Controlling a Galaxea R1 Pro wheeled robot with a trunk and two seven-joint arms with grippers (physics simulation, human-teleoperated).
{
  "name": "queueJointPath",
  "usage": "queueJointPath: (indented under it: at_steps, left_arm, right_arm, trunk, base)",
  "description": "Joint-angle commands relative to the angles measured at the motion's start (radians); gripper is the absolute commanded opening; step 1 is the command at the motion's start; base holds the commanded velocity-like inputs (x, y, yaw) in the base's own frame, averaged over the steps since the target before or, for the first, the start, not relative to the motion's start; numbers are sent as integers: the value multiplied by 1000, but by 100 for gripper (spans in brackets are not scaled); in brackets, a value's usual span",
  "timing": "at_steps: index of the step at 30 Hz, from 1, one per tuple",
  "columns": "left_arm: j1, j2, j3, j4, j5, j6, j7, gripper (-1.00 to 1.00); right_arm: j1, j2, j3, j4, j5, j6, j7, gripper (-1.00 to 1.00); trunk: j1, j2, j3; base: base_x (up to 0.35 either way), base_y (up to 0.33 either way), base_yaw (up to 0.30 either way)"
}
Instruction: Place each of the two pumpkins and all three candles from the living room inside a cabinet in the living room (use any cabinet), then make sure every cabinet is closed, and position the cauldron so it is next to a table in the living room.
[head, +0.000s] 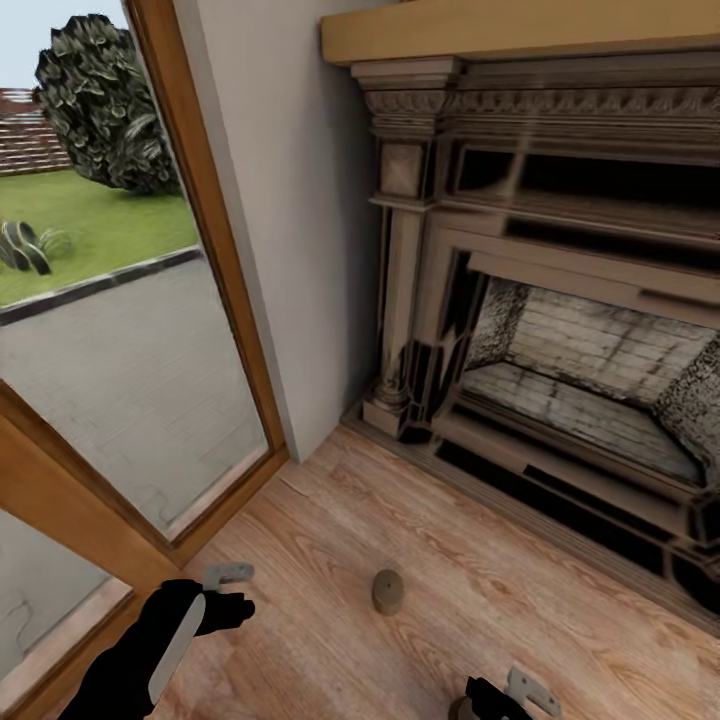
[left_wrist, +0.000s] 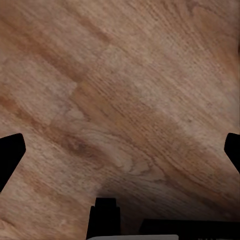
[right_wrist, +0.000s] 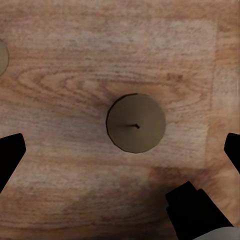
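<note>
Two short round tan wax candles stand on the wood-plank floor (head: 420, 540) before the stone fireplace (head: 560, 330); my right fingers (right_wrist: 120, 150) hang open above one of them, left fingers (left_wrist: 120, 150) open too.

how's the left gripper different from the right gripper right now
The left gripper hangs over bare light-brown wooden plank floor; the right gripper hangs over a short round tan candle, roughly centred between its fingers. The left gripper sits beside the wood-framed glass door; the right gripper sits at the head view's bottom edge, partly cut off. Both are open and point down at the floor.
</note>
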Motion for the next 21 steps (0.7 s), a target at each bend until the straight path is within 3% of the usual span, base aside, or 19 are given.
queueJointPath:
  at_steps: [1, 15, 21]
  left_arm:
    - [0, 1, -3, -1, 10, 3, 10, 100]
    - [0, 1, -2, -24, 16, 9, -2, 100]
    - [2, 1, 0, -113, 25, 23, -8, 100]
  right_arm:
    - [0, 0, 9, 0, -9, -3, -4, 100]
    - [0, 0, 8, 1, -1, 0, -12, 100]
    - [0, 0, 7, 11, -1, 9, -41, 100]
  trunk:
    - [0, 0, -1]
    - [0, 0, -1]
    - [0, 0, -1]
  base:
    - [0, -48, 0]
    - [0, -4, 0]
    - [0, 0, 0]
